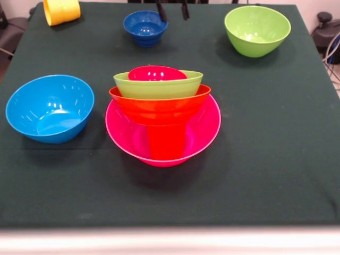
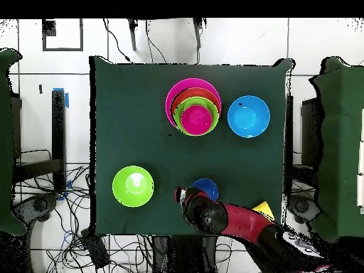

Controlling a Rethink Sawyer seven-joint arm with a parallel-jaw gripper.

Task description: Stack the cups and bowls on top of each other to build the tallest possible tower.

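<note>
Up at the far edge of the desk (image 1: 265,159), my claw (image 1: 172,9) shows only its two dark finger tips in the front view, standing apart with nothing between them, just beside the small dark blue bowl (image 1: 145,27). From overhead my red and black arm (image 2: 242,222) reaches in from the base side and covers part of that bowl.

At the middle of the desk stands the tower (image 1: 162,114). Its base is the large pink bowl (image 1: 204,133), with a red cup (image 1: 166,141) upright inside it. Over the cup sits the orange bowl (image 1: 159,109), then a lime green bowl (image 1: 158,87), and the small red bowl (image 1: 156,73) nests on top.

The light blue bowl (image 1: 49,108) sits alone, near the tower on its left in the front view. A second lime green bowl (image 1: 257,30) rests well apart at the far right. A yellow cup (image 1: 61,11) lies on its side at the far left corner.
</note>
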